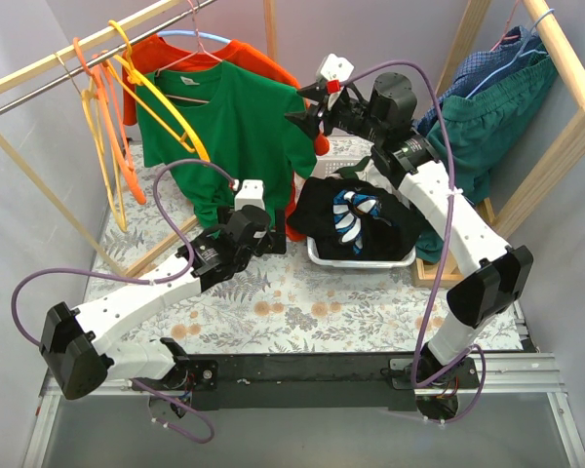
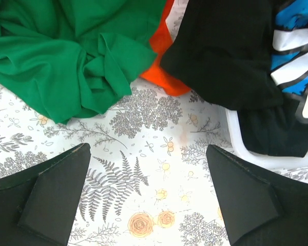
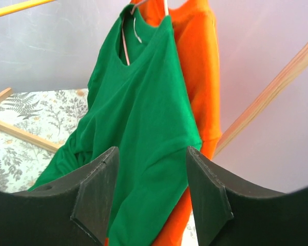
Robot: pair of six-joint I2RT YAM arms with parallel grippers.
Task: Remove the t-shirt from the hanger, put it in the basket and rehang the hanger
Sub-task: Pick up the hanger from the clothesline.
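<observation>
Starting at your left on the metal rail of the wooden rack, you have a bunch of bare orange plastic hangers and yellow plastic hangers; they overlap too much for an exact count. Next comes the green short-sleeved t-shirt, one only. It hangs from the rail on a pale thin hanger that shows inside its collar, and its lower hem lies bunched on the floral tablecloth. Just behind it hangs one orange t-shirt, making two shirts on this rail. Your left gripper sits low over the cloth beside the green hem, its fingers spread wide and holding nothing. Your right gripper is raised near the green shirt's sleeve edge. Its fingers are parted with green fabric showing between them, and you cannot tell whether they touch it. Further right, one white plastic basket holds a black garment with a blue and white print. A second rack carries a blue checked garment and a teal garment.
</observation>
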